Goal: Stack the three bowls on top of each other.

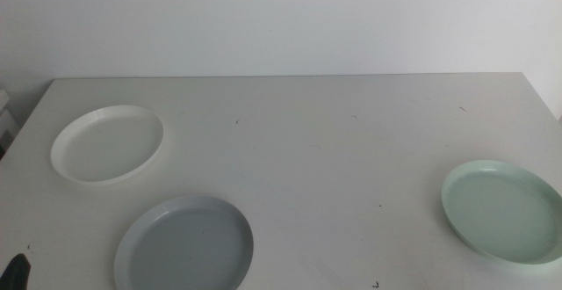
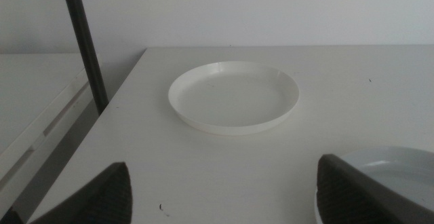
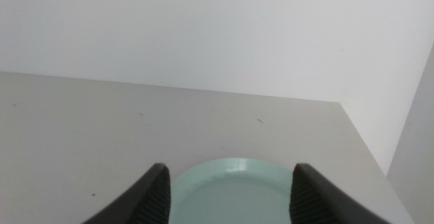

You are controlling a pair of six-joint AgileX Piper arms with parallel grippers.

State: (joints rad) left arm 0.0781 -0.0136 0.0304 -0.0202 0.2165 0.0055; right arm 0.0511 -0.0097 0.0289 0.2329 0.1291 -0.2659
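Three shallow bowls lie separately on the pale table point(image 1: 334, 167), none stacked on another; the white bowl point(image 1: 107, 143) sits toward the far left, the grey-blue bowl point(image 1: 184, 244) lies nearer the front edge and a little to the right of the white one, close to it but not touching, and the mint green bowl point(image 1: 502, 210) rests well apart on the right side, its rim running close to the picture's right border; all three lie flat and nothing rests inside them.

The left gripper point(image 2: 224, 197) hangs low at the front left corner of the table, only a dark tip of it showing in the middle view at the bottom edge; from its own wrist camera the two dark jaws stand wide apart with nothing between them, the white bowl point(image 2: 234, 96) lies ahead of the gap, and the grey-blue bowl point(image 2: 400, 173) peeks out just beside one jaw; whether that jaw touches the rim I cannot tell.

The right gripper point(image 3: 230, 193) is out of the middle view; its wrist camera shows its jaws spread open, empty, held back short of the mint green bowl point(image 3: 234, 190), which fills the gap between them.

A dark upright post point(image 2: 85, 44) stands just off the table's left edge; a plain white wall point(image 1: 281, 18) rises behind the table.
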